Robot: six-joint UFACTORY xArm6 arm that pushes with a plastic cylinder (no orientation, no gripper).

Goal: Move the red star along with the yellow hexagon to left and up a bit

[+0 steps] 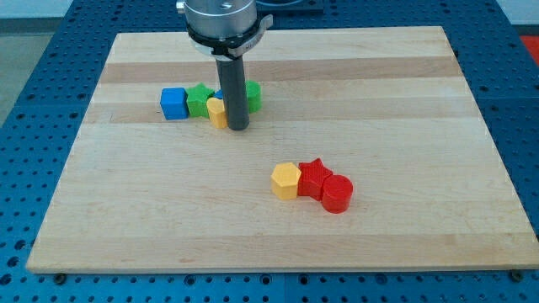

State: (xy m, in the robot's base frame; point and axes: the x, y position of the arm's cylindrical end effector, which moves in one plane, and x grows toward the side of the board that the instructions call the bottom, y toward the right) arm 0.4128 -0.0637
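Note:
The red star (315, 177) lies right of the board's middle, touching the yellow hexagon (286, 181) on its left and a red cylinder (337, 194) at its lower right. My tip (237, 128) stands well up and to the left of them, against a cluster of blocks near the view's top. It touches none of the three lower blocks.
The cluster by my tip holds a blue cube (173, 103), a green star-like block (200, 99), a yellow block (217, 111) just left of the rod and a green block (252, 95) to its right. The wooden board (404, 101) lies on a blue perforated table.

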